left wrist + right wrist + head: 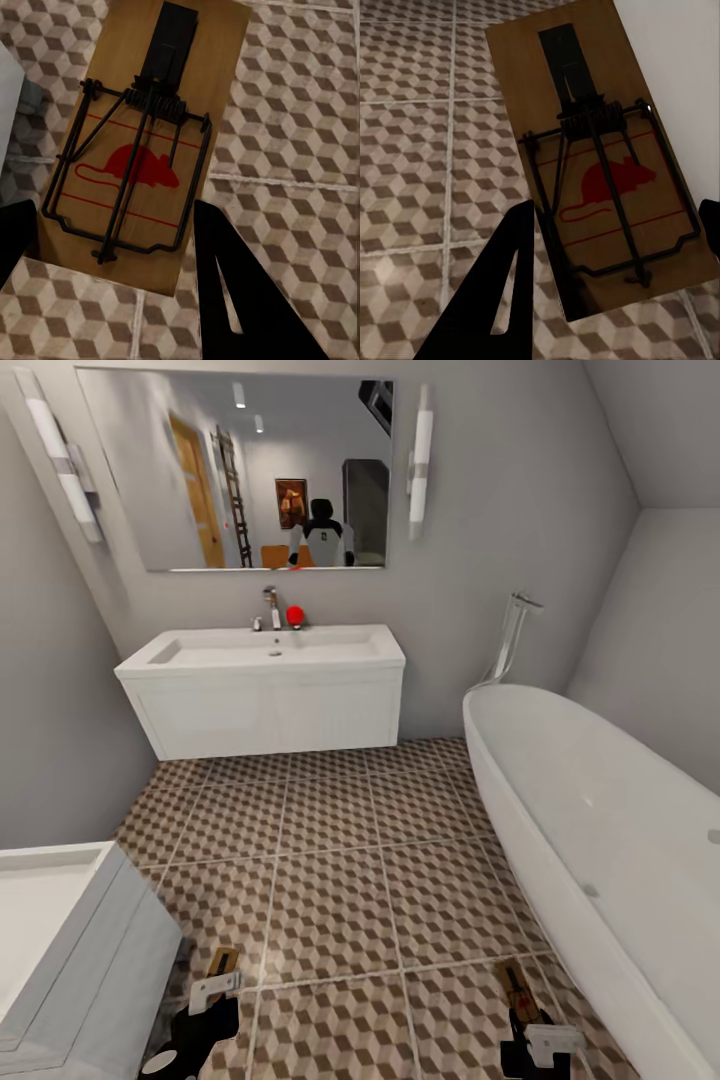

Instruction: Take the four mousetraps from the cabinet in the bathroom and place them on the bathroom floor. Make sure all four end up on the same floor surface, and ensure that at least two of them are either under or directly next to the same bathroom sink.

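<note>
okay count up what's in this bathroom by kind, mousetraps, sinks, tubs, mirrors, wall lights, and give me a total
Mousetraps: 2, one in the left end effector, one in the right end effector
Sinks: 1
Bathtubs: 1
Mirrors: 1
Wall lights: 2
Total: 7

lighting: even, soft | shadows: faint | render: slightly blurry, wide-angle edges

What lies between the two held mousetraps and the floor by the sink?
Nothing visible. Open patterned floor runs from the left gripper's mousetrap and the right gripper's mousetrap up to the sink. The bathtub borders that path on the right.
</note>
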Robot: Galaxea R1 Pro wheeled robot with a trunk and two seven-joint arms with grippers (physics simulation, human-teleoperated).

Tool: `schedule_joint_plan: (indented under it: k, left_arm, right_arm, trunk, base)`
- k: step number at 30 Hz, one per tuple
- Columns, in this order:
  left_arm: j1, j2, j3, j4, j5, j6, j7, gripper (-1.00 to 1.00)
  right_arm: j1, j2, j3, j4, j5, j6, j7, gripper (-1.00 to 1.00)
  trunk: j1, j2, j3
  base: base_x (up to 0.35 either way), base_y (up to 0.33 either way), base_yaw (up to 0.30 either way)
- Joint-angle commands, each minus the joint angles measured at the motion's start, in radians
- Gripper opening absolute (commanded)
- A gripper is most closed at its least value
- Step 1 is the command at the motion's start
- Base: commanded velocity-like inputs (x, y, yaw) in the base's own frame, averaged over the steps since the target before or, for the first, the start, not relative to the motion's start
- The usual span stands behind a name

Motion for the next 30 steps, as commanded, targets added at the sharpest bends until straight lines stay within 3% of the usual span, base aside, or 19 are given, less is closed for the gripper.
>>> schedule_joint_plan:
  k: [1, 10, 30]
  left_arm:
    - [-0.001, 0.001, -0.006, -0.002, 0.003, 0.000, 0.012, -1.00]
    - [-0.001, 0.000, -0.006, -0.002, 0.003, 0.000, 0.012, -1.00]
    - [-0.001, 0.001, -0.006, -0.001, 0.004, 0.000, 0.012, -1.00]
  right_arm:
    - [0.000, 0.000, 0.008, -0.001, -0.006, -0.002, -0.002, -1.00]
    - [0.000, 0.000, 0.008, -0.001, -0.006, -0.001, -0.002, -1.00]
    - [0.000, 0.000, 0.008, -0.001, -0.006, 0.000, -0.002, -1.00]
  trunk:
    - [0.001, 0.000, -0.001]
    - [0.001, 0.000, -0.001]
    - [0.001, 0.000, -0.001]
  base:
    - [0.328, -0.106, 0.016]
    - [0.328, -0.106, 0.147]
    - [0.328, -0.056, 0.034]
